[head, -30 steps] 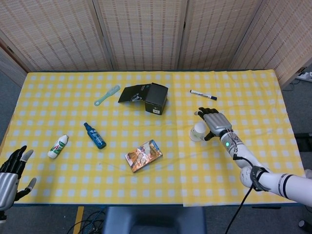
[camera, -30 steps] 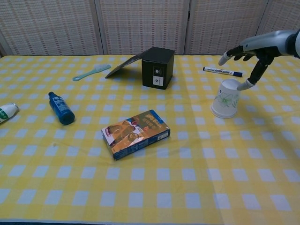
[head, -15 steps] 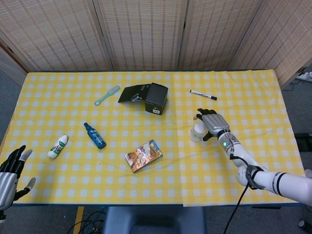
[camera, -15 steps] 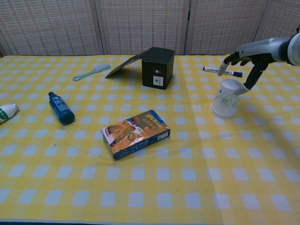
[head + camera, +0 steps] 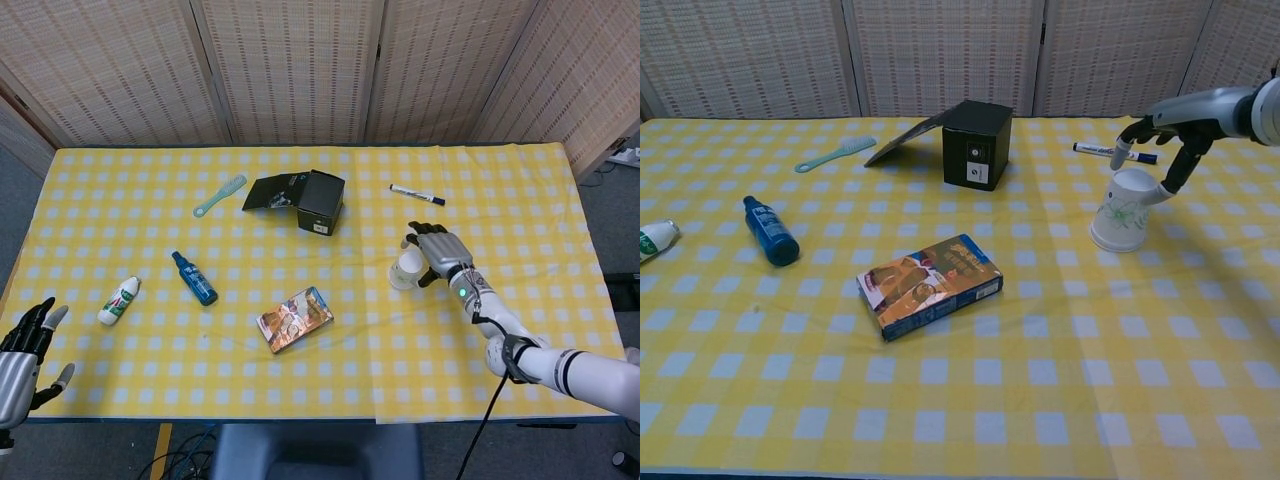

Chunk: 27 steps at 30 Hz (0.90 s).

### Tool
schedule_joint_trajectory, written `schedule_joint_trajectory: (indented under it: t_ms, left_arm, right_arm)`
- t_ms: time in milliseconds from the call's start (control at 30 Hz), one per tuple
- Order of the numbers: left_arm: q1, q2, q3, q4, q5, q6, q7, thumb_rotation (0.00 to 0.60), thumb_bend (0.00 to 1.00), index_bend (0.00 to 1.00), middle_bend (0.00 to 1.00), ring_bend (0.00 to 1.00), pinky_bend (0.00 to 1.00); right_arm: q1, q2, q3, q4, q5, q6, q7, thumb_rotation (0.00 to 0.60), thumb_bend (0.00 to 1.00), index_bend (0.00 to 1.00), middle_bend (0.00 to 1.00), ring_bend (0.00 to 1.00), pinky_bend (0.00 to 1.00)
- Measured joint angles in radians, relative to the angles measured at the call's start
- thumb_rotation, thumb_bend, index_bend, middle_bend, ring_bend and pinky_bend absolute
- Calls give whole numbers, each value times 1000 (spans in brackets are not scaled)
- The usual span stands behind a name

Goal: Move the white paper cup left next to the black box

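Right hand [image 5: 1160,140] fingers [image 5: 1121,152] spread apart, arched over the top of the white paper cup [image 5: 1122,210]. One digit lies against the cup's upper right edge; the others hang just above and beside the base end. Not clamped on it as far as either view shows, so call it a grasp being set, not a hold.

Cup stands upside down, wide mouth on the yellow checked tablecloth [image 5: 1040,400], right of centre and well apart from the black box [image 5: 978,143]. The box sits up-table to the cup's left, flap open to its left. A marker [image 5: 1114,152] lies just behind the hand.

Step in hand: closing on the cup. Transport not started.

Next move, my read: bring the fingers in around the cup wall gently, since thin paper likely crushes or tips, then lift or slide it left and slightly away, setting it beside the box without knocking it.

Left hand [image 5: 22,352] fingers apart, holding nothing, at the near left table edge. Only the head view shows it.
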Motion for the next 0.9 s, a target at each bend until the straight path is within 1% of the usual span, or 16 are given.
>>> schedule_joint_trajectory:
  t_ms: [300,533,733,900]
  left_arm:
    - [2,1,1,2,4,5,-5,600,337,0,0,0,238]
    - [4,-3,-1,4,7,13,0,600,337,0,0,0,238]
    - [1,-5,2,8,16,11,-2,600,337,0,0,0,237]
    - [1,-8,6,4,27,12,8,600,337,0,0,0,238]
  right_arm:
    - [5,-17,-4,9,0,29,-6,600,260,371,0,0,0]
    - [3,-7,1,-13,-1,52,-7,600,270,411,15,0,0]
    - [-5,42,12,-78,-12,75,-2,600,269,413,15,0,0]
    - [-18,129,33,-194,-33,118,5,600,268,413,15,0,0]
